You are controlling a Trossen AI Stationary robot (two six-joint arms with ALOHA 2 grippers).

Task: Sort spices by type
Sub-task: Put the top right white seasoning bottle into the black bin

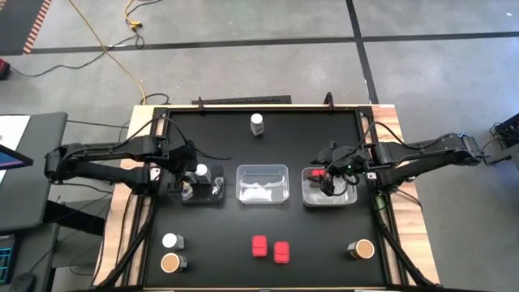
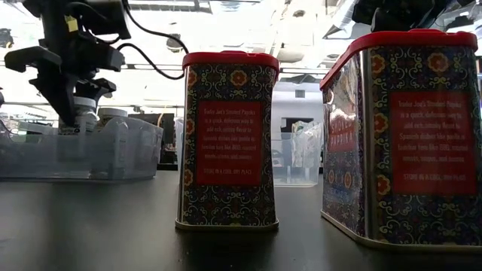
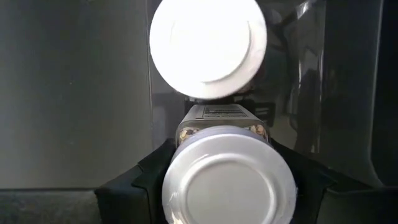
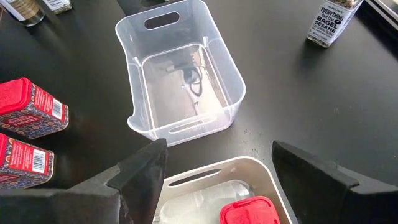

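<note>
Left pincer sits over the left tray, left of centre in the high view, clamped on a white-capped jar; in the left wrist view the jar's cap fills the lower middle between the dark fingers, with a second white-capped jar just beyond it at top centre, inside the tray's clear wall. High view shows that second jar's cap at the tray's upper edge. Right pincer hangs over the right tray, right of centre, jaws apart and holding nothing; the right wrist view has both fingers spread at the lower edge with a red tin lying in the tray below them, bottom centre. Middle tray at frame centre holds no spices that I can see. Loose on the desk: one white-capped jar at top centre, another white-capped jar touching or just beside a tan-topped jar at lower left, two red tins side by side at bottom centre, one tan-topped jar at lower right. Low view: the two red tins stand upright up close, centre and right, and the left arm is over its tray at upper left.
</note>
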